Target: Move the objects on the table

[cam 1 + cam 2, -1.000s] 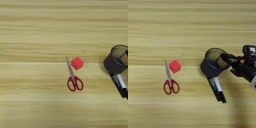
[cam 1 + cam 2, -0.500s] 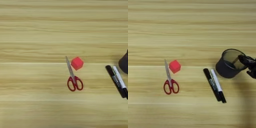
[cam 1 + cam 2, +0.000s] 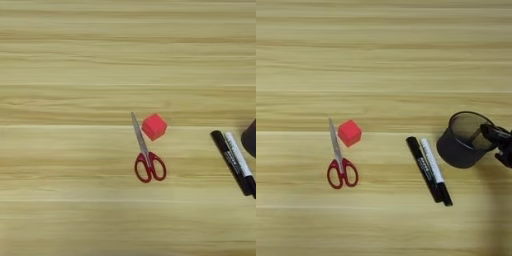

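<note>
While the gripper (image 3: 499, 145) pinches the pen cup (image 3: 463, 139) by its right rim, the cup tilts on the table (image 3: 381, 60). Just left of the cup lie the black marker (image 3: 423, 167) and white marker (image 3: 434, 168), touching; farther left, scissors (image 3: 339, 159) and a red cube (image 3: 349, 132).

scissors (image 3: 340, 160) left, close beside cube (image 3: 349, 132) | 2 markers (image 3: 430, 170) centre | pen cup (image 3: 463, 139) right

light yellowish wooden table (image 3: 381, 50) with darker horizontal grain streaks. black wire-mesh pen cup (image 3: 463, 140); black marker (image 3: 423, 169) with pale print along its barrel; white marker (image 3: 434, 168) with a dark cap; black gripper (image 3: 500, 145) fingers. bright red cube (image 3: 349, 132); scissors (image 3: 339, 158) with red handles and silver blades.
</note>
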